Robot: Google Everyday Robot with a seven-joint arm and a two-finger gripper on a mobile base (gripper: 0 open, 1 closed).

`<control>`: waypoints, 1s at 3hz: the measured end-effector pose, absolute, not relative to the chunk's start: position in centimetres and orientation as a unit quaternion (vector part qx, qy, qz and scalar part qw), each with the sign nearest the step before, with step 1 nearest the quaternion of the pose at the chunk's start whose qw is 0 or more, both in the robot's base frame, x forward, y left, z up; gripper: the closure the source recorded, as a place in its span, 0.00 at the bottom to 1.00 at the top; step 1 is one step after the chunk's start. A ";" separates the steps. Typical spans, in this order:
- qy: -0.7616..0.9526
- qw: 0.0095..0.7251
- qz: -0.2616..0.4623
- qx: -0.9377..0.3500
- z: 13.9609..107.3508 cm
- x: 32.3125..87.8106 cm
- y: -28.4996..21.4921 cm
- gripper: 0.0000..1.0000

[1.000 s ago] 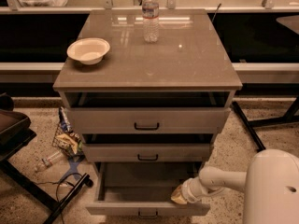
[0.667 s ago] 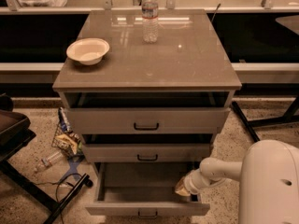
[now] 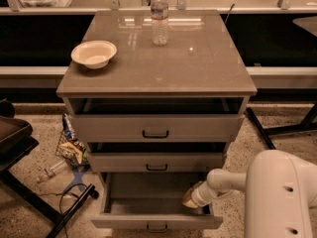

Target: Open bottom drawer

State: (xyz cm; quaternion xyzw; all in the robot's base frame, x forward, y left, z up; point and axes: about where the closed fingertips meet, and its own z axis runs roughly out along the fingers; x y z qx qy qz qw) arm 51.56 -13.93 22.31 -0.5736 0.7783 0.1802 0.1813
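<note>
The pale gripper [image 3: 190,200], grip state untellable, hangs inside the right end of the wide grey-beige bottom drawer [image 3: 124,221]; the drawer's dark bar handle [image 3: 157,227] lies near-left.

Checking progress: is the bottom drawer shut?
No, the bottom drawer is pulled out, its tray showing, with the end effector inside it.

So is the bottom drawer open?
Open: the bottom drawer sticks out, its grey tray showing. The tool is inside its right side.
</note>
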 end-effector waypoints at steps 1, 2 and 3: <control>0.774 0.191 0.193 -0.572 17.4 54.4 -13.6 1.00; 0.775 0.195 0.190 -0.570 17.3 55.3 -13.8 1.00; 0.779 0.172 0.204 -0.567 16.4 52.9 -12.9 1.00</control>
